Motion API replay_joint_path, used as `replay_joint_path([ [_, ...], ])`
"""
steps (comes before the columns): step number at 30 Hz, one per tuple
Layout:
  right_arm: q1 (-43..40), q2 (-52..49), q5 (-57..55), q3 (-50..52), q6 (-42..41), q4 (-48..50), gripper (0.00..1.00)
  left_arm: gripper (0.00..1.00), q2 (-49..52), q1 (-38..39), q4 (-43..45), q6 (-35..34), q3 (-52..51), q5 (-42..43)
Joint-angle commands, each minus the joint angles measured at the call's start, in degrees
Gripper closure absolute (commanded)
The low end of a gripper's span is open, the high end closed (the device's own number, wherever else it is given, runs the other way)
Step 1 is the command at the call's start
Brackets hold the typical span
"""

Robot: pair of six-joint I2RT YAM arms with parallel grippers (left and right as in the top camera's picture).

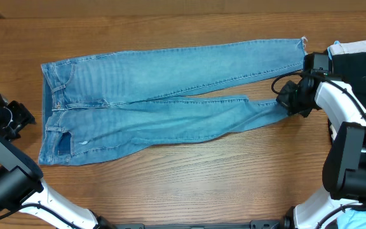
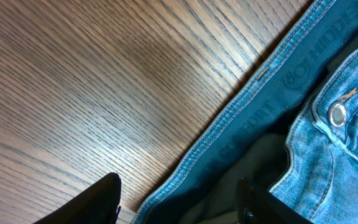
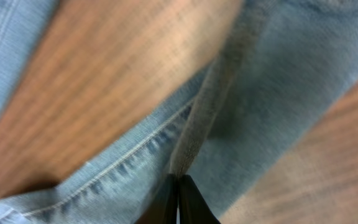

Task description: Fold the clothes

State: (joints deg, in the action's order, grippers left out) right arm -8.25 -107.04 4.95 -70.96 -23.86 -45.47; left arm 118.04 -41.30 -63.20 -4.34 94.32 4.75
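The light-blue jeans lie flat across the table, waistband at the left, legs running right. My right gripper is shut on the hem end of the near leg; in the right wrist view its fingers pinch a raised fold of denim. My left gripper is open, just left of the waistband. In the left wrist view its fingers straddle the waistband edge, with the metal button to the right.
A dark and white pile of other cloth sits at the far right behind my right arm. Bare wooden table lies in front of the jeans.
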Motion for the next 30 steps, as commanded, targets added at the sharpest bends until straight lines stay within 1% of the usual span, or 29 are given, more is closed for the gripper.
replay_joint_path([
  [1, -0.3, 0.2, -4.7, -1.1, -3.0, -5.7, 0.96, 0.38, 0.3, -0.3, -0.1, 0.5, 1.1, 1.2],
  [3, -0.8, 0.4, -12.5, -1.1, -8.4, -12.5, 0.96, 0.37, 0.3, -0.3, 0.0, 0.5, 1.1, 1.2],
  [5, -0.9, 0.9, -17.0, -1.1, -10.8, -16.3, 0.96, 0.37, 0.3, -0.3, 0.0, 0.5, 1.1, 1.2],
  [6, -0.9, 1.2, -17.7, -1.1, -10.7, -17.0, 0.96, 0.37, 0.3, -0.3, 0.0, 0.5, 1.1, 1.2],
  [12, -0.9, 3.1, -18.0, -1.1, -10.8, -19.4, 0.96, 0.37, 0.3, -0.3, 0.0, 0.7, 1.2, 1.2],
  [14, -1.2, 3.1, -17.8, -1.0, -12.3, -21.4, 0.96, 0.37, 0.3, -0.3, 0.2, 0.7, 1.2, 1.2],
  [19, -1.7, 3.1, -17.7, -1.0, -12.3, -25.9, 0.96, 0.35, 0.3, -0.3, 0.2, 0.7, 1.2, 1.3],
  [20, -1.7, 3.1, -17.5, -1.0, -12.2, -26.6, 0.94, 0.35, 0.3, -0.3, 0.2, 0.7, 1.2, 1.3],
  [21, -1.7, 3.1, -17.1, -0.8, -12.2, -26.9, 0.81, 0.35, 0.3, -0.2, 0.1, 0.7, 1.2, 1.3],
  [22, -1.7, 3.1, -16.7, -0.6, -12.2, -26.9, 0.76, 0.34, 0.3, -0.2, 0.0, 0.7, 1.2, 1.4],
  [23, -1.8, 3.1, -16.4, -0.3, -12.2, -26.9, 0.75, 0.34, 0.3, -0.2, 0.0, 0.8, 1.2, 1.6],
  [24, -1.8, 3.1, -15.5, 0.3, -12.2, -27.0, 0.70, 0.34, 0.3, -0.2, -0.2, 1.4, 1.2, 2.4],
  [25, -1.9, 3.1, -14.4, 1.0, -12.2, -27.1, 0.55, 0.31, 0.3, -0.2, -0.3, 1.8, 1.2, 2.9],
  [26, -1.9, 3.1, -13.8, 1.7, -12.2, -26.9, 0.35, 0.28, 0.3, -0.2, -0.5, 2.1, 1.2, 2.8],
  [27, -2.1, 3.1, -13.3, 2.3, -12.2, -26.5, 0.21, 0.20, 0.3, -0.3, -0.6, 3.1, 1.2, 2.8],
  [28, -2.5, 3.1, -12.5, 2.4, -12.2, -25.7, 0.18, 0.16, 0.3, -0.3, -0.4, 3.1, 1.2, 2.9],
  [30, -3.2, 3.1, -10.4, 2.4, -9.6, -22.2, 0.15, 0.14, 0.3, -0.3, -0.6, 3.1, 1.2, 5.4],
])
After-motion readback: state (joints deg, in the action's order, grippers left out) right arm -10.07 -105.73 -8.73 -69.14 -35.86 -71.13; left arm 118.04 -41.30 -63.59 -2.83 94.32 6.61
